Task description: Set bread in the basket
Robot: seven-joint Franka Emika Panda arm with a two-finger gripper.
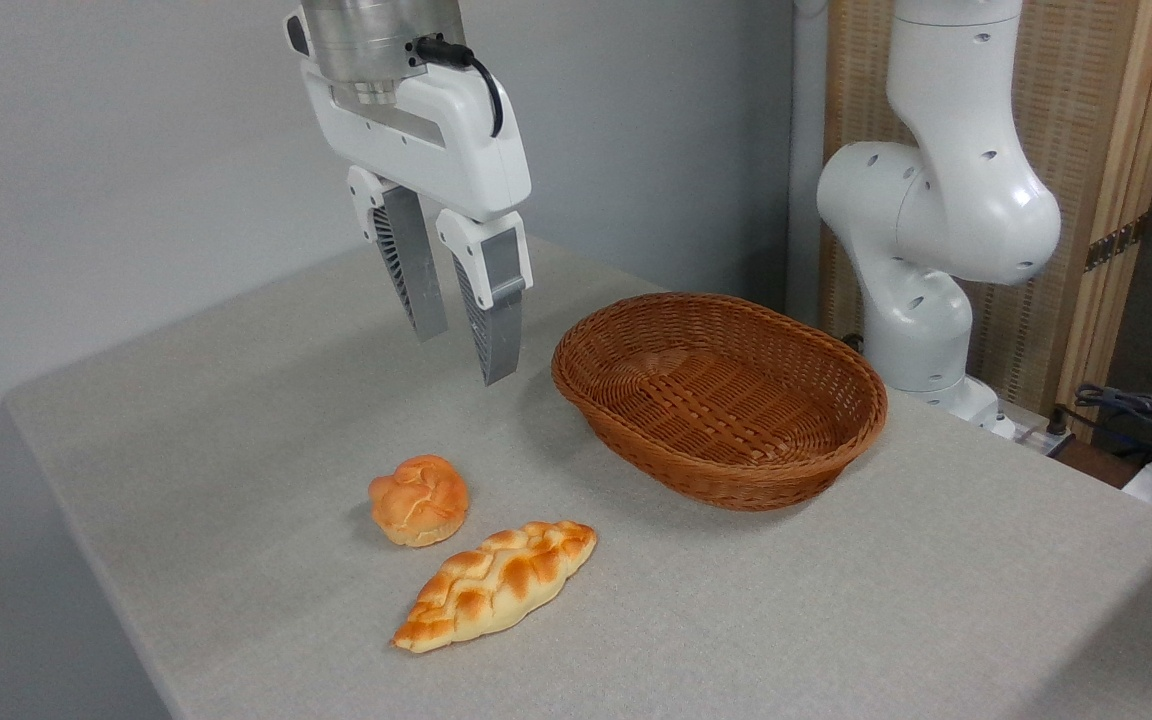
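The knotted bun (419, 499) sits on the grey worktop (236, 420), down and to the left of the wicker basket (719, 398) and well apart from it. Just beside the bun, on the side away from the basket's far rim, lies a longer braided loaf (496, 584); whether the two touch cannot be told. The tool (464, 340) hangs in the air left of the basket, above the bun, its two fingers fully apart and holding nothing.
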